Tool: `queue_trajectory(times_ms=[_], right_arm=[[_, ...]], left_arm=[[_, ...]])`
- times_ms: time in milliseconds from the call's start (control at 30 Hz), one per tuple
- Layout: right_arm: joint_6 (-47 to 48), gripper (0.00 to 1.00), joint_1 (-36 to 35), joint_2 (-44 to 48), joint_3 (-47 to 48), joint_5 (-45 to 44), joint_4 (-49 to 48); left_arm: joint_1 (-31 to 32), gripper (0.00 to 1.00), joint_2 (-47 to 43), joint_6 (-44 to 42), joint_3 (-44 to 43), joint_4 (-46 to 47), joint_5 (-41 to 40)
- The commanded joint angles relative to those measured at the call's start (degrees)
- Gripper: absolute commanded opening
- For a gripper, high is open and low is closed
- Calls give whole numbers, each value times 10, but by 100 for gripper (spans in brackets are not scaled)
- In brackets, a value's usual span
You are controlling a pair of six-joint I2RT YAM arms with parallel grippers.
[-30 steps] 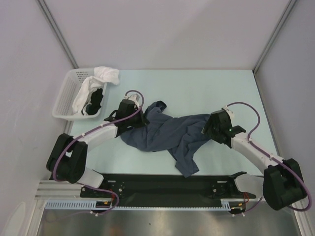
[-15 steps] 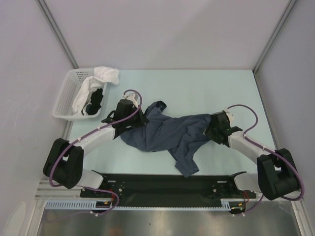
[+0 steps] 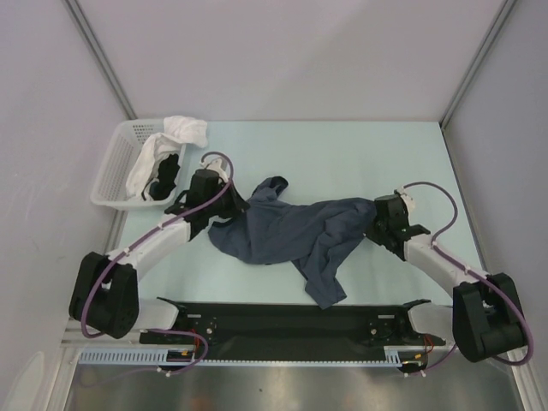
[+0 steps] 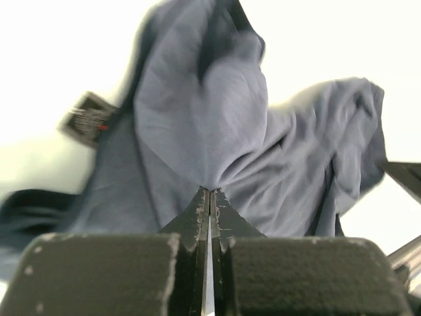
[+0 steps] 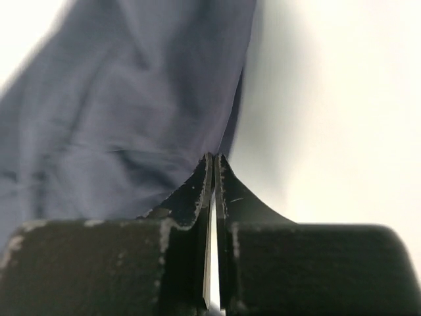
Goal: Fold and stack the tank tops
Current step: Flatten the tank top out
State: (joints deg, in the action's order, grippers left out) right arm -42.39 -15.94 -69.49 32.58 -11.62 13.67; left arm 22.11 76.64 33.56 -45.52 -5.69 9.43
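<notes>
Dark slate-blue soft cloth tank top (image 3: 291, 235) lay rumpled across the middle of the pale mint smooth-topped table (image 3: 342, 154), stretched left to right. One narrow lobe trailed toward the near edge. Matte knit surface, deep soft folds, no crisp creases. One strap loop stood curled at its far-left end.

Left tool (image 3: 227, 214) sat at the garment's left side. In the left wrist view, the left tool (image 4: 210, 195) had its two black, scuffed, wedge-shaped fingers pressed together on a pinch of the blue cloth. The fabric rose from the tips in a draped peak. A small dark woven label (image 4: 89, 118) with pale print showed on the cloth, blurred.

Right tool (image 3: 377, 224) was at the garment's right end, toward the table's right edge. In the right wrist view, the right tool (image 5: 214, 159) was closed to a hairline slit, the tips nipping the cloth's edge. Blue fabric spread to the left of the tips and bare table lay to the right.

White plastic lattice basket (image 3: 116, 163), rectangular, stood at the table's far-left corner. White towelling-like cloth (image 3: 184, 130) spilled over its far rim. Black bunched cloth (image 3: 167, 175) lay inside it against the right wall, its shape too crumpled to tell.
</notes>
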Motion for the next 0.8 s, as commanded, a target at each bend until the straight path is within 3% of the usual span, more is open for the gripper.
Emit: queue_trajectory(times_ms=[0,133,400,567,733,767], right_arm=[[48,0,18,51,55,40,-14],[94,0,33,95,135,104,9],[141,0,52,264,179,162,59],[145,0,68,330,181,138,94],[152,0,74,329,174,153,106],[151,0,73,331,169,164,107]], left_arm=[[-57,1,-46,14,-57,-21,13],[-125,0,-84,32,-121,-71,23],[-145,0,-210,-17,-243,-228,-63],[-154,0,-270,-32,-236,-263,-130],[-158,0,-281,-25,-173,-257,-99],[-158,0,-285,-21,-137,-233,-60]])
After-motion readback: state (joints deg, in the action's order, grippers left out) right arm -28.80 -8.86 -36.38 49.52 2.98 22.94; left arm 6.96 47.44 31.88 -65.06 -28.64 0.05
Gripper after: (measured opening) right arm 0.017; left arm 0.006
